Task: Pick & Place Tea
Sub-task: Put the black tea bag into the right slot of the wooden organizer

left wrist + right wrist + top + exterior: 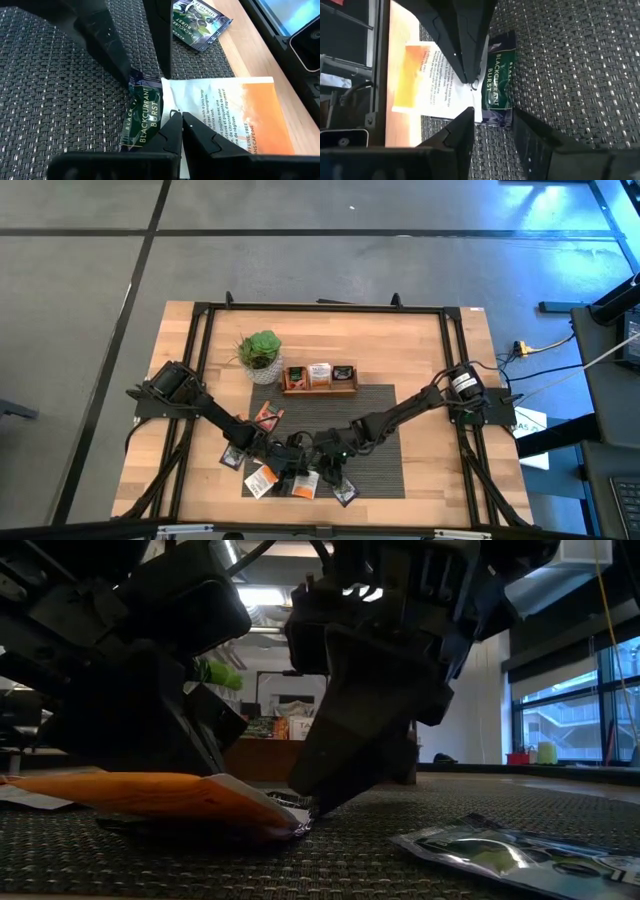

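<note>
Nearest, both grippers are meeting low over the woven mat (380,470): left gripper (181,120) is hanging fingers together, right gripper (492,122) is straddling, fingers apart, a dark sachet (142,117) reading "BLACKCURRANT BURST", overlapping a white-orange sachet (240,115). Farther back, the wooden tray (318,388) is holding three upright packets beside a potted plant (261,352).
</note>
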`<state>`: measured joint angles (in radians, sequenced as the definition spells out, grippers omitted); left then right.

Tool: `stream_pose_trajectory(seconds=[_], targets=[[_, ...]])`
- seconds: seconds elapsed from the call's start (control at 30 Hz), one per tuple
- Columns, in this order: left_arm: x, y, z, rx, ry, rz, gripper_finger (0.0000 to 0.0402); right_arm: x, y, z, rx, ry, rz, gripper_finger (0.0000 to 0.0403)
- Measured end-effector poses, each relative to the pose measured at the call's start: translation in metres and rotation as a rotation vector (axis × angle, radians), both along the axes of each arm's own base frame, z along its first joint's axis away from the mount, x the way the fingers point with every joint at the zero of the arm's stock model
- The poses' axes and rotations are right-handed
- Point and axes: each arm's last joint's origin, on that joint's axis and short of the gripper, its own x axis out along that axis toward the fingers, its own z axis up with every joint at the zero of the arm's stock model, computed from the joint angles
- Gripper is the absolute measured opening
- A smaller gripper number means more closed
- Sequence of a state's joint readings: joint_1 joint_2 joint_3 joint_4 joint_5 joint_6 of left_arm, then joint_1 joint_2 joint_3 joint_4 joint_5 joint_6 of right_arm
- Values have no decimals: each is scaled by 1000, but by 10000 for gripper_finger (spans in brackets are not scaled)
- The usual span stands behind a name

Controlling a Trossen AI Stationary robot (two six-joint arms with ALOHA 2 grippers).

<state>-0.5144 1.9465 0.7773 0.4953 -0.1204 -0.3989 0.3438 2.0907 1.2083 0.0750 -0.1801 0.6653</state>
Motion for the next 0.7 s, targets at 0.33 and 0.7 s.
stream_pose_trajectory(seconds=[0.33, 0.7], targets=[[0, 0, 3, 28, -21, -29, 11, 4, -9, 2, -35, -31, -1, 215], [-7, -6, 38, 3, -95, -89, 6, 4, -10, 2, -70, -43, 12, 232]])
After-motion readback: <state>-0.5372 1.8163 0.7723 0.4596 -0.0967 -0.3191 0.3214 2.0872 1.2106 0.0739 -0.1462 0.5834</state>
